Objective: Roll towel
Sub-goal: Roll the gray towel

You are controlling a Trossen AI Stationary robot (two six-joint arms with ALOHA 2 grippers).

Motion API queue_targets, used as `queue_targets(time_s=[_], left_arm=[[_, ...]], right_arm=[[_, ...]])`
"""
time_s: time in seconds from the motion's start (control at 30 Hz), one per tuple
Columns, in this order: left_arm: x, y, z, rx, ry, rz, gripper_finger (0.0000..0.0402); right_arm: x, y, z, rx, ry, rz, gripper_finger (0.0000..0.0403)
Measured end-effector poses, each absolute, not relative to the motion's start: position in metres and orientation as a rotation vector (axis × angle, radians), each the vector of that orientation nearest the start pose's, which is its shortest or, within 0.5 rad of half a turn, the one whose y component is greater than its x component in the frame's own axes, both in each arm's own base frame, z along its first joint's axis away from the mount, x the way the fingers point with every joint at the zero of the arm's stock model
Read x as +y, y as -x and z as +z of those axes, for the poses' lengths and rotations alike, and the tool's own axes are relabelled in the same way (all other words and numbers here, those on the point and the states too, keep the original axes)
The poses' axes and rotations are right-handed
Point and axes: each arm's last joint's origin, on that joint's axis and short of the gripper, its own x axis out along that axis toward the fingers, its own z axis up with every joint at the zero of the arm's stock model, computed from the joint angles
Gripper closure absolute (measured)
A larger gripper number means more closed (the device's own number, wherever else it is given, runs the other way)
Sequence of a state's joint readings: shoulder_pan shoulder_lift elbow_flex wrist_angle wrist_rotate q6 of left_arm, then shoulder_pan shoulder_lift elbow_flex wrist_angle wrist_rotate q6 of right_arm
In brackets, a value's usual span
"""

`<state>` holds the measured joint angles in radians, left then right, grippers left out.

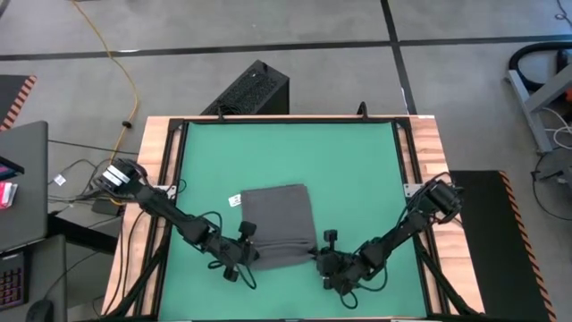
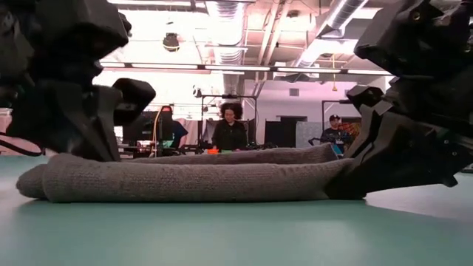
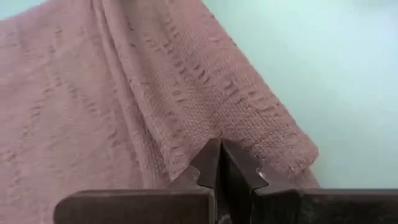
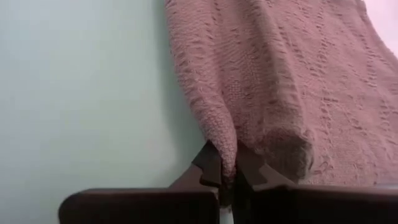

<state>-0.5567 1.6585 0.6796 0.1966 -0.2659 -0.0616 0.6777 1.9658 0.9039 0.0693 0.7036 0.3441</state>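
The dark grey towel (image 1: 279, 224) lies flat on the green tabletop, with its white label (image 1: 235, 200) at the far left corner. In the low view its near edge (image 2: 185, 181) is a thick, rounded fold resting on the table. My left gripper (image 1: 253, 252) is shut at the towel's near left corner. My right gripper (image 1: 319, 258) is shut at the near right corner. My left gripper (image 3: 219, 149) has its shut fingertips on a raised ridge of cloth (image 3: 186, 158) close to the near left corner. It comes slanting down from the table's left side. Whether cloth lies between the tips I cannot tell for sure. The towel stays on the table. My right gripper (image 4: 227, 171) pinches the towel's thick folded edge (image 4: 227, 146) at the near right corner between its two fingers, several layers. It comes slanting down from the table's right side. The cloth bunches at the tips (image 2: 347, 181), and the rest lies on the table.
Bare green tabletop (image 1: 286, 152) spreads beyond the towel toward the far edge and to both sides. Black rails (image 1: 165, 161) frame the table. People sit at desks in the room beyond (image 2: 230, 129).
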Motion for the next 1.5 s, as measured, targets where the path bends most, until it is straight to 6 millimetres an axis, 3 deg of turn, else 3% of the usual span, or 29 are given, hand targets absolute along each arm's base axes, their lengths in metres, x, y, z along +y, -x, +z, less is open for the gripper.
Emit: queue_targets(time_s=[0.17,0.3,0.4,0.57,0.7,0.9,1.13,1.27,1.5], left_arm=[[-0.153,-0.253,0.146,0.654,-0.264,-0.198,0.0397],[-0.163,-0.244,0.147,0.626,-0.34,-0.133,0.0397],[-0.182,-0.232,0.149,0.595,-0.41,-0.186,0.0397],[-0.229,-0.202,0.174,0.417,-0.647,-0.041,0.0397],[-0.247,-0.185,0.179,0.381,-0.763,-0.147,0.0391],[-0.245,-0.188,0.175,0.447,-0.625,-0.217,0.0326],[-0.225,-0.197,0.162,0.607,-0.644,-0.189,0.0232],[-0.22,-0.197,0.158,0.619,-0.732,-0.177,0.0229],[-0.218,-0.194,0.148,0.542,-0.725,-0.227,0.0229]], right_arm=[[0.201,-0.279,0.098,0.72,0.268,-0.131,0.0381],[0.202,-0.279,0.102,0.714,0.234,-0.123,0.0381],[0.2,-0.28,0.102,0.718,0.213,-0.122,0.0381],[0.2,-0.281,0.102,0.718,0.199,-0.125,0.0381],[0.198,-0.282,0.103,0.724,0.187,-0.119,0.0381],[0.195,-0.286,0.103,0.738,0.161,-0.097,0.0381],[0.194,-0.287,0.103,0.752,0.138,-0.084,0.0381],[0.194,-0.287,0.102,0.759,0.128,-0.076,0.0381],[0.194,-0.287,0.102,0.76,0.126,-0.076,0.0381]])
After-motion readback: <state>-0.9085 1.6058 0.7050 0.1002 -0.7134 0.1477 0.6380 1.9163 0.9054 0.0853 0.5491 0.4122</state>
